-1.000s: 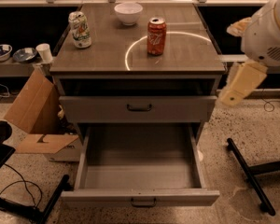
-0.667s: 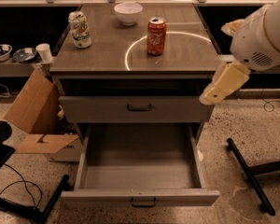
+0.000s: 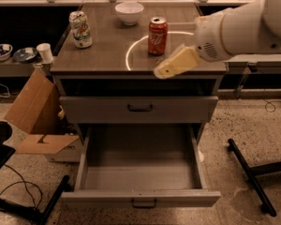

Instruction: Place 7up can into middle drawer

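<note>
The 7up can (image 3: 80,29), whitish-silver with green markings, stands upright at the back left of the cabinet top (image 3: 107,55). The middle drawer (image 3: 140,172), a deep grey metal drawer with a dark bar handle, is pulled wide open at the bottom and holds nothing. My gripper (image 3: 171,64), a cream-coloured piece on the end of the white arm, reaches in from the right over the front of the cabinet top. It is just in front of the orange-red can (image 3: 157,35) and well to the right of the 7up can.
A white bowl (image 3: 129,12) sits at the back of the cabinet top. The upper drawer front (image 3: 140,108) is closed. An open cardboard box (image 3: 37,121) stands on the floor at the left, black stand legs (image 3: 253,172) at the right. A side shelf holds bowls (image 3: 11,53) and a cup (image 3: 45,52).
My arm has swung left from beside the cabinet's right edge, so the gripper now hangs over the front of the cabinet top. The cans and drawers have not moved.
</note>
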### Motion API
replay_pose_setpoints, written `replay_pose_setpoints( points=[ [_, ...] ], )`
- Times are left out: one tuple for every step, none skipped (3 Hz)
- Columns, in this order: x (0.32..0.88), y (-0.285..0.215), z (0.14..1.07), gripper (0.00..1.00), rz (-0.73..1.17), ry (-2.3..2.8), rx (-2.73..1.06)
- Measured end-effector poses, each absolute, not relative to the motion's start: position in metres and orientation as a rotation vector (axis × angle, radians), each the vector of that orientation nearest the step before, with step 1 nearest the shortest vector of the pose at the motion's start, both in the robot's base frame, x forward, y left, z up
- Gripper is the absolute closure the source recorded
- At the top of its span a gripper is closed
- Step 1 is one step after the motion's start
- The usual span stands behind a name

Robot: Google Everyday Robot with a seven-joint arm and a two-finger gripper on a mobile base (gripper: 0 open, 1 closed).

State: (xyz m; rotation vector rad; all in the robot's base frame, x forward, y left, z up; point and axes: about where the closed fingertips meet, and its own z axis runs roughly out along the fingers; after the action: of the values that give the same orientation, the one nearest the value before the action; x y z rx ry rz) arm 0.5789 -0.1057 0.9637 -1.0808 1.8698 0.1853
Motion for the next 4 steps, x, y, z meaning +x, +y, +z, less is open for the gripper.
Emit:
replay_pose_setpoints(
  points=[
    [0.604,-0.101,0.98,0.0,0.179,1.801,-0.975],
    [0.605,-0.1,0.981,0.0,0.175,1.796,-0.972],
    [0.617,-0.092,0.987,0.0,0.186,1.752,-0.974],
    [0.658,-0.051,1.0,0.0,0.268,1.623,-0.999]
  ],
)
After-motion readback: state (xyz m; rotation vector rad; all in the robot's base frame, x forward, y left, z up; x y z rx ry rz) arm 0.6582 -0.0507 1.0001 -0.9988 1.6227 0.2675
